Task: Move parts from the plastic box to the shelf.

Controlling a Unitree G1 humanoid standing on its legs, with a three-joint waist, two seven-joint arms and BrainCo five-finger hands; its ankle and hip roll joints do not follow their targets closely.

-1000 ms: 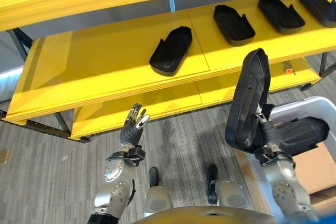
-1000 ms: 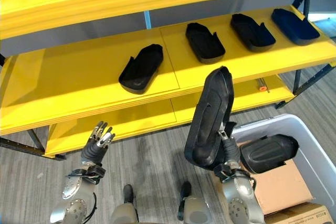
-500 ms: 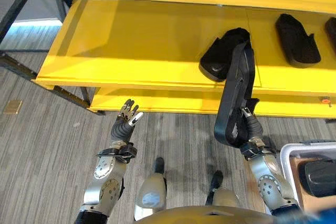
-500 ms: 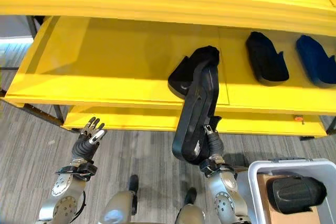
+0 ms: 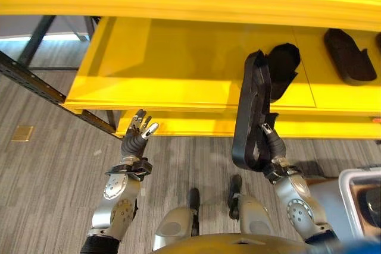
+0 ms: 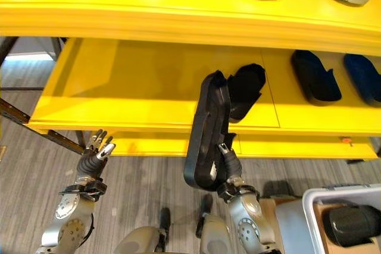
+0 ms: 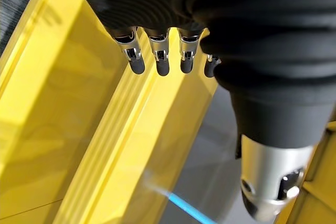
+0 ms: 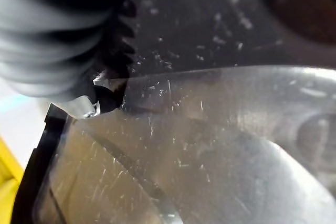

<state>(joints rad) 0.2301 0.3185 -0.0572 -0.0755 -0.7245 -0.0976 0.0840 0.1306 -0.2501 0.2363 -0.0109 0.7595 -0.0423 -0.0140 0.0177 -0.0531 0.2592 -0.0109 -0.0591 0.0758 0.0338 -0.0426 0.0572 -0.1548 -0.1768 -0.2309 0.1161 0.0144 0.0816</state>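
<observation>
Black moulded plastic part [image 5: 250, 111], long and shoe-shaped, stands nearly upright in the right hand [image 5: 269, 145], whose fingers clasp its lower end before the front edge of the yellow shelf [image 5: 178, 69]. A second black part [image 6: 245, 89] lies on that shelf just behind it, two more [image 6: 315, 75] toward the right end. The left hand [image 5: 136, 137] hangs relaxed, fingers straight, below the shelf's front edge. A grey plastic box [image 6: 342, 221] sits at lower right.

No legible text or labels.
</observation>
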